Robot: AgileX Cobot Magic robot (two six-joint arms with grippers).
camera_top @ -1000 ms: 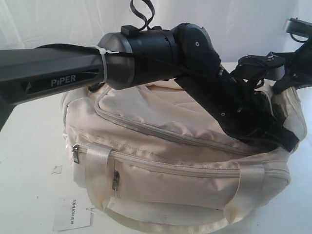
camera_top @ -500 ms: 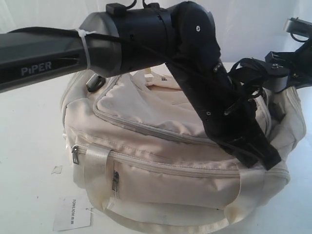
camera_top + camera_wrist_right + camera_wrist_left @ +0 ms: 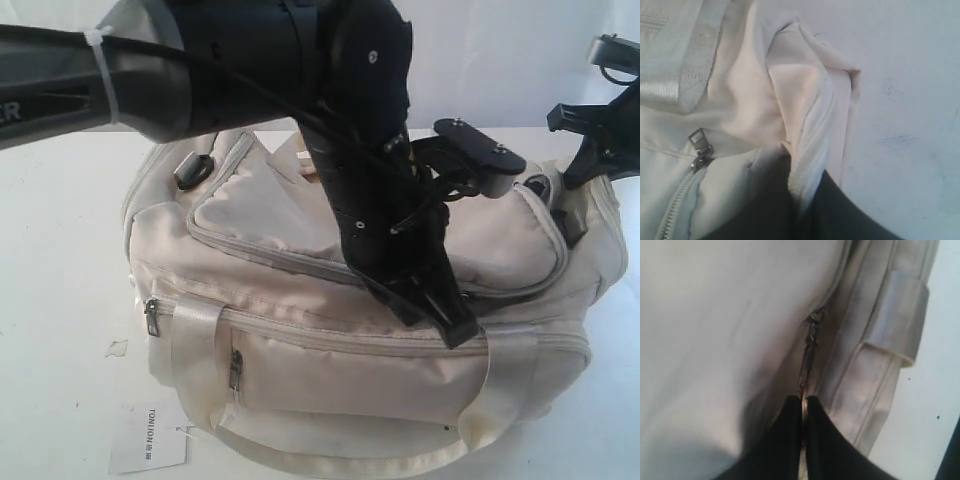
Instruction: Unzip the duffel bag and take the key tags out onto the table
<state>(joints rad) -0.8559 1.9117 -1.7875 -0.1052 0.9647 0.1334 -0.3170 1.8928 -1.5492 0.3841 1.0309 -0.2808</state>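
The cream duffel bag (image 3: pixel 300 370) lies on the white table (image 3: pixel 60 250), its front pocket facing the exterior view. My left gripper (image 3: pixel 455 330) hangs over the bag's front top edge, right of the middle. In the left wrist view that gripper (image 3: pixel 803 399) is shut on the thin metal zipper pull (image 3: pixel 809 347), which runs taut from the slider to the fingertips. My right gripper (image 3: pixel 801 175) is shut on a fold of the bag's fabric (image 3: pixel 810 135) at its right end. The key tags are hidden.
A white paper label (image 3: pixel 147 437) lies on the table by the bag's front left corner. Two grey zipper pulls (image 3: pixel 152 317) hang on the front pocket beside a pale webbing handle (image 3: pixel 195 350). Another zipper pull (image 3: pixel 699 145) sits near the right gripper.
My left gripper has travelled leftward along the bag's top with the zipper pull in it, and the left arm has risen. The right arm has stayed at the bag's right end.
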